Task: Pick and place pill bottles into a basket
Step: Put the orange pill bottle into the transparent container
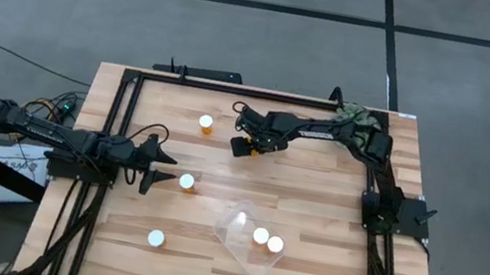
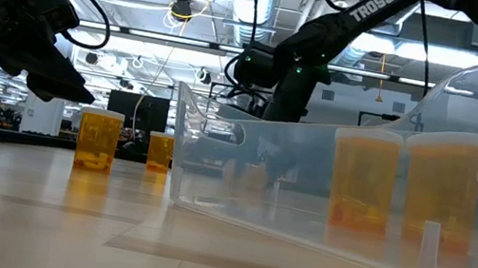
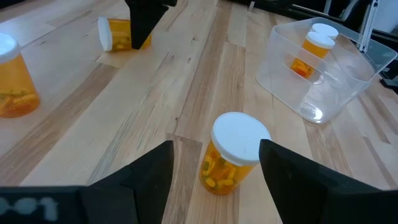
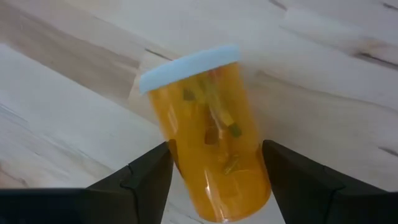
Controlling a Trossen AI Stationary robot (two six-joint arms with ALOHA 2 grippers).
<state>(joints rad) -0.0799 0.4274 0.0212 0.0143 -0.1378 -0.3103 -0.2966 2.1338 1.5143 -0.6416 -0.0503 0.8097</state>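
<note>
Left gripper open, holding nothing, straddling an upright pill bottle just ahead at its 3 o'clock, axis vertical, basket at 4 o'clock beyond; right gripper straddles a bottle lying on the table with part-open fingers.

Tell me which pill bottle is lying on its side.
The pill bottle between the right gripper fingers lies on its side, cap sideways. The others stand upright, white caps up: two in the basket, three on the table.
</note>
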